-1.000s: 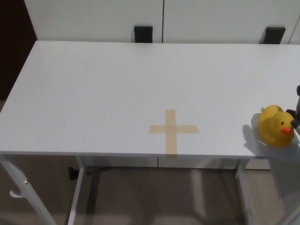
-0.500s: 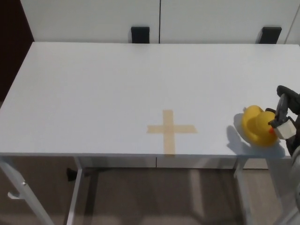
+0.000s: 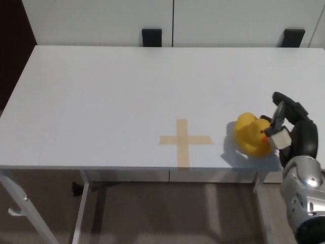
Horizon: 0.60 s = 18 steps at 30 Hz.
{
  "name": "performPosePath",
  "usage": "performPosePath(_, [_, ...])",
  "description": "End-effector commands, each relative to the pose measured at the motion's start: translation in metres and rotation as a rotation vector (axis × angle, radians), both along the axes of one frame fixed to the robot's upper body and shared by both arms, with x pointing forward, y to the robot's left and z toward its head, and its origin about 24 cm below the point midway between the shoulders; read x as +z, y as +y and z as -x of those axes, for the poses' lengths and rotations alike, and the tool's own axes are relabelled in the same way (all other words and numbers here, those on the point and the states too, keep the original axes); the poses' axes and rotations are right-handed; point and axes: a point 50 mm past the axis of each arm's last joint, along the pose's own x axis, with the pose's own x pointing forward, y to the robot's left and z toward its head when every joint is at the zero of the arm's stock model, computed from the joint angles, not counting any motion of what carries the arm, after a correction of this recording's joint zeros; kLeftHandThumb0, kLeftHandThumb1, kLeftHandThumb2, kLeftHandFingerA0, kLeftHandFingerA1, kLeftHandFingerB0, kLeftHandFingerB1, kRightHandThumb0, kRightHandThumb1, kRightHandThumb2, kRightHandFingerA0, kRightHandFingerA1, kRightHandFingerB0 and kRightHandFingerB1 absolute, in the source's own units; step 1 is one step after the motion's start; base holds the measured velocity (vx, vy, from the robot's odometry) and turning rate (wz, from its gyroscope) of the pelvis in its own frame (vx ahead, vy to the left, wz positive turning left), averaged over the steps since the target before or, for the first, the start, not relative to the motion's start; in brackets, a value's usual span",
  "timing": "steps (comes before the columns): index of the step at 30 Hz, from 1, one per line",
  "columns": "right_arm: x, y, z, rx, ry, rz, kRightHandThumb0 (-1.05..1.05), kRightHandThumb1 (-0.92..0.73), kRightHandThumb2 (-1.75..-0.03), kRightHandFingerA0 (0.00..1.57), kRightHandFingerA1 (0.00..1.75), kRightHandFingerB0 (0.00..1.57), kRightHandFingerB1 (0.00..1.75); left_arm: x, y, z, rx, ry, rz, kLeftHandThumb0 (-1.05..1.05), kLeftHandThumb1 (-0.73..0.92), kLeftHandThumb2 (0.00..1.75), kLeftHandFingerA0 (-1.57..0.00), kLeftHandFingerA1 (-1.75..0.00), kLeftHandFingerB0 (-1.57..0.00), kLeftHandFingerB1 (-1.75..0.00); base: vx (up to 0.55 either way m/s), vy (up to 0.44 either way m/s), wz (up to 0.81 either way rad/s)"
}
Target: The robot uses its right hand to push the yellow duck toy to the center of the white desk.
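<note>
The yellow duck toy (image 3: pixel 251 133) stands on the white desk (image 3: pixel 117 91) near the front edge, a short way right of a tan tape cross (image 3: pixel 183 141). Its orange beak faces right, toward my right hand (image 3: pixel 285 124). That black hand comes in from the lower right and presses against the duck's right side, fingers apart and curved behind it, holding nothing. The silver forearm (image 3: pixel 303 198) shows below it. My left hand does not show.
White cabinet doors (image 3: pixel 172 20) rise behind the desk, with two black blocks (image 3: pixel 152 37) at its back edge. The desk's white legs (image 3: pixel 81 213) and the floor show below the front edge.
My right hand has come in from the right and shoved the duck leftward along the front of the desk, closer to the tape cross. The view shifted slightly at first.
</note>
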Motion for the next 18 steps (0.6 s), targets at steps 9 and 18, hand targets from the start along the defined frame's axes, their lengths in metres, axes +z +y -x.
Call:
performPosePath(9, [-0.005, 0.038, 0.000, 0.091, 0.040, -0.011, -0.87, -0.92, -0.79, 0.50, 0.56, 0.39, 0.43, 0.005, 0.000, -0.008, -0.044, -0.058, -0.040, -0.08, 0.51, 0.98, -0.90, -0.87, -0.88, -0.89, 0.00, 0.000, 0.00])
performPosePath(18, [-0.013, 0.058, 0.006, 0.165, 0.062, 0.016, -0.84, -0.77, -1.16, 0.45, 0.62, 0.36, 0.55, 0.006, 0.000, -0.009, -0.039, -0.064, -0.036, -0.11, 0.59, 0.81, -0.91, -0.85, -0.87, -0.87, 0.00, 0.000, 0.00])
